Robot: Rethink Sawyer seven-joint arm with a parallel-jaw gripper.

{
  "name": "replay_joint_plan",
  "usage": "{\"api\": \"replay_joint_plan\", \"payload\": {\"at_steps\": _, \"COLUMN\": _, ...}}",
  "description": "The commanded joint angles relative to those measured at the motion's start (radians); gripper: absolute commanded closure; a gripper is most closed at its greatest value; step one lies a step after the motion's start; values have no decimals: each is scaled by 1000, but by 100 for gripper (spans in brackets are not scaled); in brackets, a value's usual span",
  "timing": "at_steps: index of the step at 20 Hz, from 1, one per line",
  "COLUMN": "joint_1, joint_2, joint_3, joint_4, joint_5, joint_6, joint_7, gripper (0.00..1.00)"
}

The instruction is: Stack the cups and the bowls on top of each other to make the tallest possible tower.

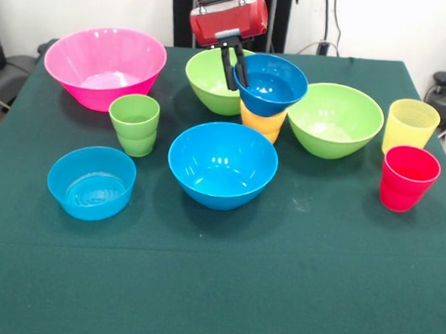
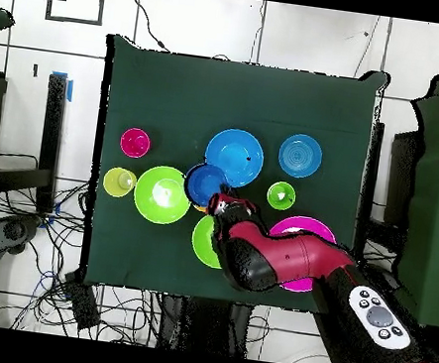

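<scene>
My gripper (image 1: 234, 71) comes down from the top, its fingers shut on the left rim of the small dark blue bowl (image 1: 275, 87). That bowl sits tilted on the orange-yellow cup (image 1: 262, 124). In the overhead view the gripper (image 2: 223, 202) is at this bowl's (image 2: 203, 182) edge. One lime green bowl (image 1: 208, 81) stands behind the gripper, the other (image 1: 334, 119) to the right. The medium bright blue bowl (image 1: 222, 163) is in the middle, the pink bowl (image 1: 104, 65) at the far left. The green cup (image 1: 134, 124) and shallow light blue bowl (image 1: 91, 182) stand at the left.
The pale yellow cup (image 1: 410, 125) and the red cup (image 1: 408, 178) stand upright near the table's right edge. The dark green tablecloth (image 1: 215, 288) covers the table. In the overhead view the arm (image 2: 293, 259) hides part of the pink bowl (image 2: 310, 224).
</scene>
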State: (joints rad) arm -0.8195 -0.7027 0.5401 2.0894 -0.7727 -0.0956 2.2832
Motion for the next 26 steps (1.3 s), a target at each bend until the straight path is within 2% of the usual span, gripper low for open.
{"api": "replay_joint_plan", "payload": {"at_steps": 1, "joint_1": 22, "joint_2": 46, "joint_3": -31, "joint_4": -74, "joint_5": -96, "joint_6": -31, "joint_7": -10, "gripper": 100}}
{"api": "replay_joint_plan", "payload": {"at_steps": 15, "joint_1": 49, "joint_2": 49, "joint_3": -57, "joint_4": -74, "joint_5": -89, "joint_6": -58, "joint_7": 9, "gripper": 100}}
{"api": "replay_joint_plan", "payload": {"at_steps": 26, "joint_1": 27, "joint_2": -18, "joint_3": -28, "joint_4": 41, "joint_5": -48, "joint_6": -37, "joint_7": 46, "gripper": 100}}
